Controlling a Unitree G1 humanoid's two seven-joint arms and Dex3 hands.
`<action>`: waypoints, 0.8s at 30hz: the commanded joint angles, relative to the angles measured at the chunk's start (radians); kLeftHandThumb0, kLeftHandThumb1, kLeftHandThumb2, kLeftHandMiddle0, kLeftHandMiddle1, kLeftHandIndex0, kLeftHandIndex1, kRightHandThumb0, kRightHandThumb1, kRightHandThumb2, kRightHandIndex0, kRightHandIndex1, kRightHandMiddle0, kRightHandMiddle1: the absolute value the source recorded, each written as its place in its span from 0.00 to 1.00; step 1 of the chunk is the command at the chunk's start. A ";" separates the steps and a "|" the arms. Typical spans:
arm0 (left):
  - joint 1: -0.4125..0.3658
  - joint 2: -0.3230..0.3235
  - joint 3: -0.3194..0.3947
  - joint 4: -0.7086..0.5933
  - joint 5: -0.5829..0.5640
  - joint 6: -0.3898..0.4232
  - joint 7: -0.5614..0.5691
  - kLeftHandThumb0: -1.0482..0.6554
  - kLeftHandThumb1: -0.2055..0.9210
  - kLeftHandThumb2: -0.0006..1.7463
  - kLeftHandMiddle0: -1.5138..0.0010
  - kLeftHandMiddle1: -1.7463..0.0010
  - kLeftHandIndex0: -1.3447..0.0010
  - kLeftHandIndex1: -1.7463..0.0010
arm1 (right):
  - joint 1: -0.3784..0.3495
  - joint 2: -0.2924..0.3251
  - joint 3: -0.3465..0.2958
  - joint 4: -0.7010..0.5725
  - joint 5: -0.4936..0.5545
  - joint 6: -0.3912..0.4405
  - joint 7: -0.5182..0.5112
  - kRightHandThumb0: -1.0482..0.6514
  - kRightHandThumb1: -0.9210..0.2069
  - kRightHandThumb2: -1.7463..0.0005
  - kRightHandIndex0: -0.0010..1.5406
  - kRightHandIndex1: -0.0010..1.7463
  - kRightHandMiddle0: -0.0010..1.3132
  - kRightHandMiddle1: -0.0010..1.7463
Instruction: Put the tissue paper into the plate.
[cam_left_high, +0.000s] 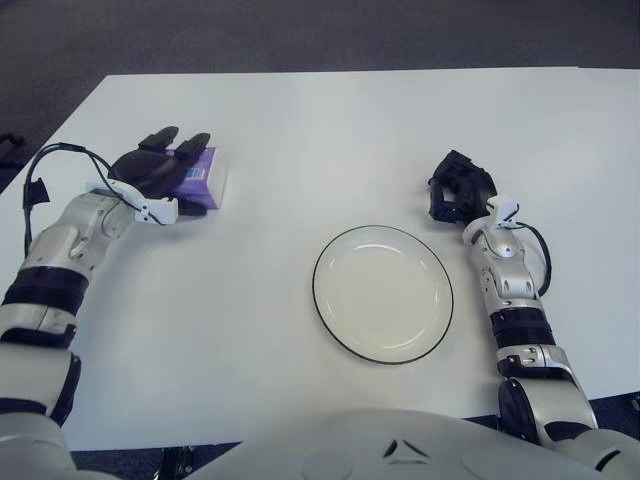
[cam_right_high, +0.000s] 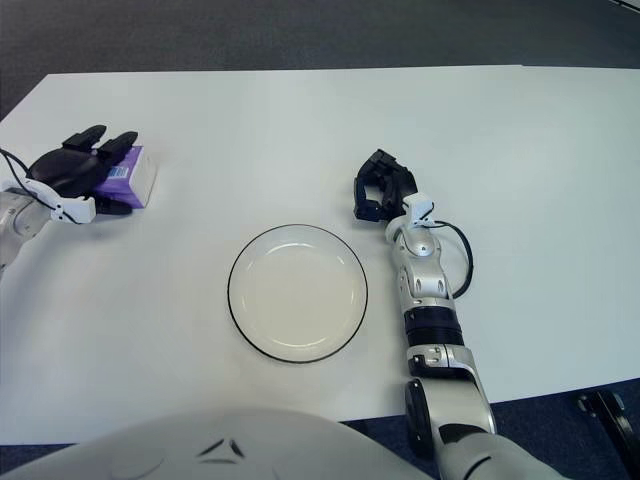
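The left hand (cam_left_high: 160, 175) lies over the purple tissue pack (cam_left_high: 200, 176) at the table's (cam_left_high: 330, 130) left side, fingers draped across its top and wrapped partly round it, though I can't tell whether the grip is firm. The pack sits well apart from the empty black-rimmed plate (cam_left_high: 382, 292) near the middle. The right hand (cam_left_high: 458, 187) shows just beyond the plate's right side, fingers curled on nothing. The risk, I'd say, is a shallow hold: a soft pack could slip out during the carry and land short of the plate.

Purple tissue pack (cam_left_high: 197, 173) — black-rimmed white plate (cam_left_high: 345, 330)
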 joint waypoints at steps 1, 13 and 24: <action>-0.002 -0.010 -0.034 0.055 -0.003 -0.018 0.001 0.03 0.99 0.17 0.91 0.82 1.00 0.96 | 0.138 0.036 0.019 0.072 0.004 0.038 0.023 0.33 0.53 0.25 0.82 1.00 0.47 1.00; -0.042 -0.028 -0.072 0.169 -0.030 -0.103 0.088 0.20 0.75 0.40 0.67 0.09 1.00 0.29 | 0.139 0.029 0.016 0.073 0.005 0.047 0.046 0.33 0.54 0.24 0.82 1.00 0.47 1.00; -0.012 -0.016 -0.070 0.116 -0.042 -0.162 0.200 0.39 0.81 0.46 0.34 0.00 0.77 0.00 | 0.137 0.023 0.021 0.069 -0.002 0.072 0.050 0.33 0.54 0.24 0.81 1.00 0.47 1.00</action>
